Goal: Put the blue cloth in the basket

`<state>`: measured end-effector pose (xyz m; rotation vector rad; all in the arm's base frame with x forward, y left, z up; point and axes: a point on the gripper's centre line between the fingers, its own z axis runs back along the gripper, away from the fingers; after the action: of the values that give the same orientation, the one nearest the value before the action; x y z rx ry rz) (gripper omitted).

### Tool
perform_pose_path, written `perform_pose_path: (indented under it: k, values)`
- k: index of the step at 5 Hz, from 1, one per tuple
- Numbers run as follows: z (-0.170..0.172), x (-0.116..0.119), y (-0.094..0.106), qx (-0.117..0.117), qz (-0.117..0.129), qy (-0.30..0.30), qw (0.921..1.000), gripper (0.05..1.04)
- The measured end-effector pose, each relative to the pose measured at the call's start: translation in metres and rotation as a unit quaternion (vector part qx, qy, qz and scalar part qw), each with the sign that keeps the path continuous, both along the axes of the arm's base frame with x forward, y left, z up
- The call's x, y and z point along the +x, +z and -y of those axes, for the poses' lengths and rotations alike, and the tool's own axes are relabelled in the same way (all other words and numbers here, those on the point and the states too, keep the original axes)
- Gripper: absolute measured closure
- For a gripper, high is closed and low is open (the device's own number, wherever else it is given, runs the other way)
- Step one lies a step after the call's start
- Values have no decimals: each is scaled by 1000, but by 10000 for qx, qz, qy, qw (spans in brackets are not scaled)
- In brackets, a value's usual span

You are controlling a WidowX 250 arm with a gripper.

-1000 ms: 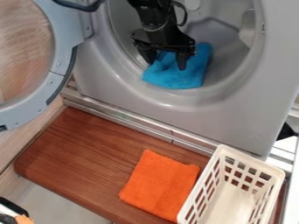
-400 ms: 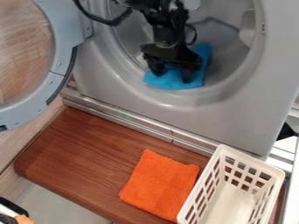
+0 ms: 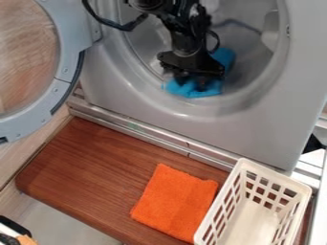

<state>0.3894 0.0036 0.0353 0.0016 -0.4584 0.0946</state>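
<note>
Inside the washing machine's round opening, the gripper (image 3: 191, 83) points down on the blue cloth (image 3: 224, 56), its fingers drawn close together with cloth pinched between them. Part of the cloth is hidden behind the black gripper body; its bunched lower edge rests on the inner rim of the opening. The white plastic basket (image 3: 234, 187), with slotted walls, stands at the lower right on the wooden board.
An orange cloth (image 3: 176, 203) lies flat on the wooden board (image 3: 96, 167), just left of the basket. The machine's round door (image 3: 66, 72) hangs open at the left. A grey metal ledge runs between machine and board.
The gripper has moved slightly down and right onto the cloth, and its fingers have closed in. The blue cloth's left edge has drawn inward, bunching it. Basket and orange cloth have stayed put.
</note>
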Motion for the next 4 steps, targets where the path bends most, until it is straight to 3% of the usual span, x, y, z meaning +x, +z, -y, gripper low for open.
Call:
perform_pose_path:
  k: [1, 2, 3, 4]
  values:
    - [5, -26, 15, -132, -102, -46, 9999, 937]
    - [23, -60, 33, -317, -407, -73, 9986, 988]
    - [50, -96, 23, -355, -907, -441, 9943, 990]
    - [78, -119, 8, -511, -1145, -822, 9887, 990]
